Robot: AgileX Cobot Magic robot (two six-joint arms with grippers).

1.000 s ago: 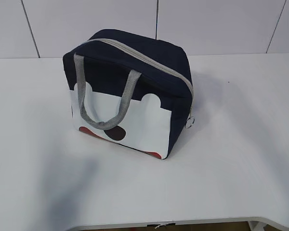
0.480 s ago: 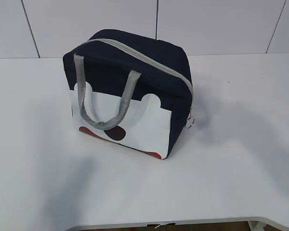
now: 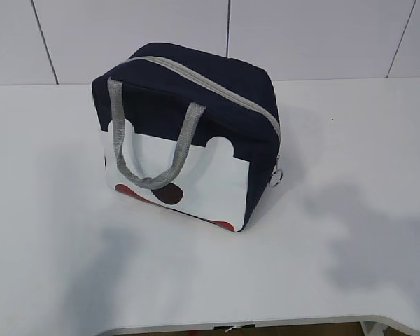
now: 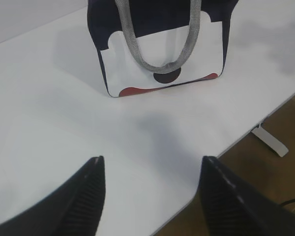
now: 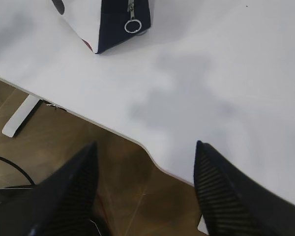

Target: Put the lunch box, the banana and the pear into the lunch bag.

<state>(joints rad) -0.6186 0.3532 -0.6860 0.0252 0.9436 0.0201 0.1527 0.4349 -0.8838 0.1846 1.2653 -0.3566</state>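
The broad white counter [image 3: 350, 280] fills most of the exterior view, with pale tiled wall panels [image 3: 322, 35] rising behind its far edge. On it, left of the middle, stands the boxy navy-blue fabric lunch bag [image 3: 231, 91], upright and turned at an angle, its white front panel [image 3: 203, 182] facing the near left; that panel carries a dark brown round mark [image 3: 169, 195] and red marks along the bottom edge. The grey zipper [image 3: 217, 85] runs closed across the top and down the right side of the bag. A grey woven strap handle [image 3: 150, 150] hangs in a loop over the white panel. The small metal ring pull [image 5: 132, 25] dangles at the lower end of the zipper, against the bag's navy side. Soft grey shadows lie on the counter to the right of the bag and near the front left. In the left wrist view the left end effector [image 4: 150, 194] hovers above the counter's near edge, well apart from the bag, its two dark ribbed fingers [image 4: 91, 196] spread wide with nothing between them. In the right wrist view the right end effector [image 5: 142, 191] is likewise spread wide and empty, above the counter's front edge with brown floor [image 5: 49, 132] below.
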